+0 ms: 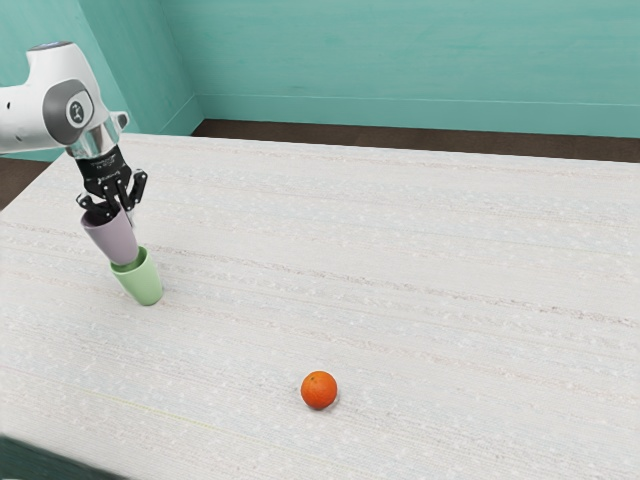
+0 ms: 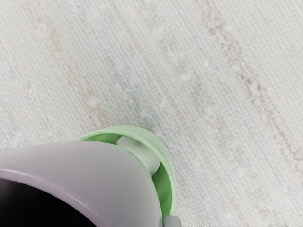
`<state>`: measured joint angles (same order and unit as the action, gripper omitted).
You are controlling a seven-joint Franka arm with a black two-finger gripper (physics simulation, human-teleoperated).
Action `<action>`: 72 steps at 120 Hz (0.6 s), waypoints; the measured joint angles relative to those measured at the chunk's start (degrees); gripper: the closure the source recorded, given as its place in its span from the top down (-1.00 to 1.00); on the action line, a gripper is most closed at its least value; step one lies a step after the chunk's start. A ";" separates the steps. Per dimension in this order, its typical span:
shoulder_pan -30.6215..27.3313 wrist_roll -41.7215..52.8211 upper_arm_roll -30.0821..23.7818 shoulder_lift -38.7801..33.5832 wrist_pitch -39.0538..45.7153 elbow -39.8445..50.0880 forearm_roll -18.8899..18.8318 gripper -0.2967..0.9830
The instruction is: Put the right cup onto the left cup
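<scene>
One mauve cup (image 1: 113, 238), its wall clamped between the fingers of my gripper (image 1: 122, 208), base at the green cup's (image 1: 142, 283) mouth; best to line up their axes, then lower slowly without scraping the rim. Open only once it seats; the orange (image 1: 319, 390), well apart, needs no detour.

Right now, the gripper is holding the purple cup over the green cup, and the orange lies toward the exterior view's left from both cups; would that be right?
Not quite: the exterior view shows the orange toward its right from both cups, not its left. The rest is right: the gripper holds the purple cup over the green cup.
</scene>
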<state>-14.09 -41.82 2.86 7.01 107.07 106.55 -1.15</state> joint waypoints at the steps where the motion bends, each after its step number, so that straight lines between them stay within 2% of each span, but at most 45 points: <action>1: 0.02 0.00 0.00 0.01 0.00 0.01 0.00 -0.68; 34: 0.21 -0.10 0.01 0.29 0.39 0.04 0.04 -0.67; 55: 0.49 -0.18 -0.01 0.22 0.73 0.01 0.31 -0.08; 72: 0.49 -0.25 -0.01 0.16 0.88 -0.03 0.52 0.21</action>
<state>-13.60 -42.07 2.85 7.17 107.95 106.52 -0.63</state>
